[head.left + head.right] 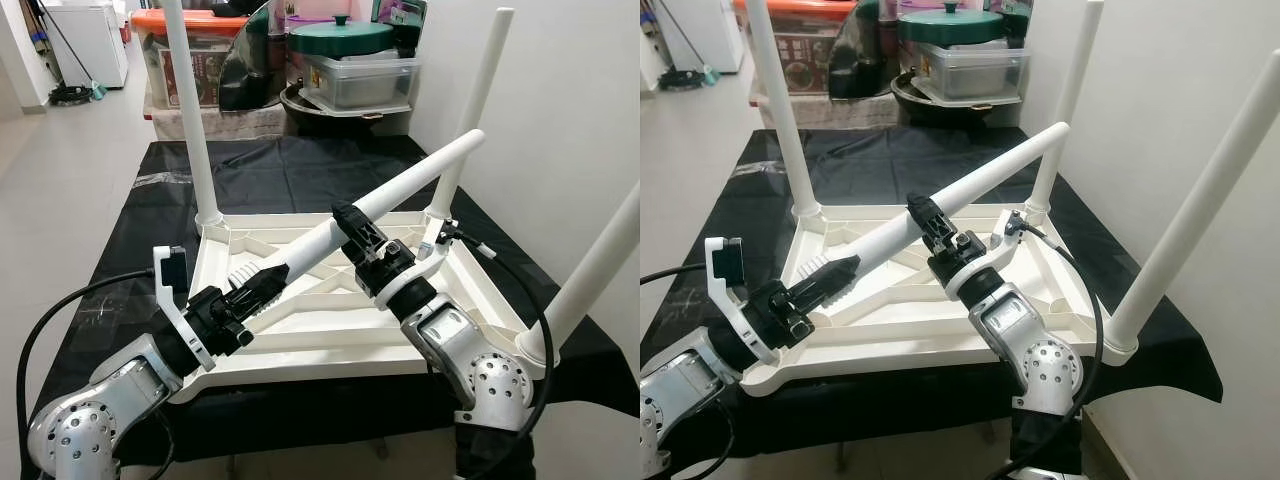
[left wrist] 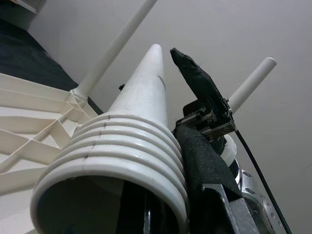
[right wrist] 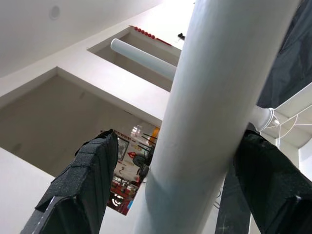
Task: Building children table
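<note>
Nearest, the left claw (image 1: 262,283) grips the ribbed, threaded end of a loose white leg (image 1: 400,192); its fingers seem closed on it, though partly hidden. Midway up, the right claw (image 1: 357,236) is open around that slanting leg. Beyond, the upturned white children's table (image 1: 300,340) with three legs fitted lies on a black-draped table (image 1: 290,170)

Silver perforated arms (image 1: 95,415) — black tools (image 1: 362,240), black cables (image 1: 530,290).

Bright, even indoor light, soft shadows, sharp head views, mild glare on white plastic, close wrist-view foregrounds slightly soft.
</note>
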